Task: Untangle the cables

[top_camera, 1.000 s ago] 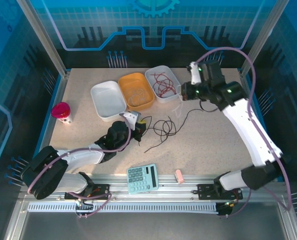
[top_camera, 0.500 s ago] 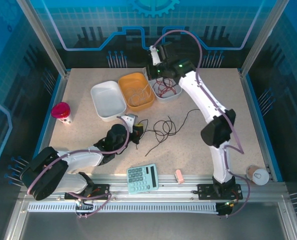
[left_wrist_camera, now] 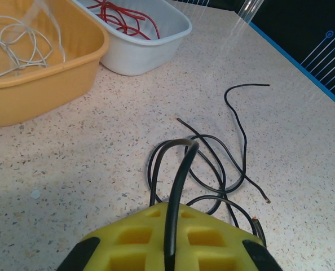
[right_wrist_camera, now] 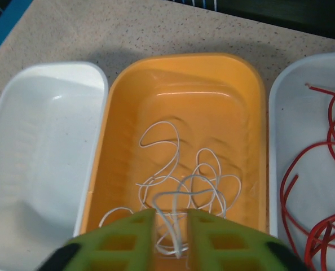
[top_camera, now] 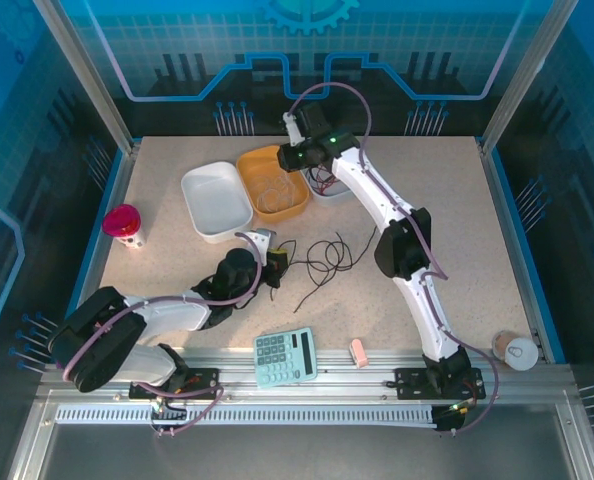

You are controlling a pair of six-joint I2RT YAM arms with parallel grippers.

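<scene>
The left arm [top_camera: 167, 312] and the right arm [top_camera: 372, 190] are built of white tubular links joined by rounded black joint housings. A thick mauve hose [top_camera: 327, 90] runs along each. Small green lights [top_camera: 329, 138] glow near the right wrist. Each arm sits on a black base plate [top_camera: 417, 378]. The left gripper [left_wrist_camera: 181, 217] has yellow fingers moulded with square recesses. The right gripper [right_wrist_camera: 170, 215] is yellow-green with the same grid.

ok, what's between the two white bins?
The orange bin, with whitish cables in it. The right wrist view shows it flanked by the empty white bin and the white bin holding red cables.
</scene>
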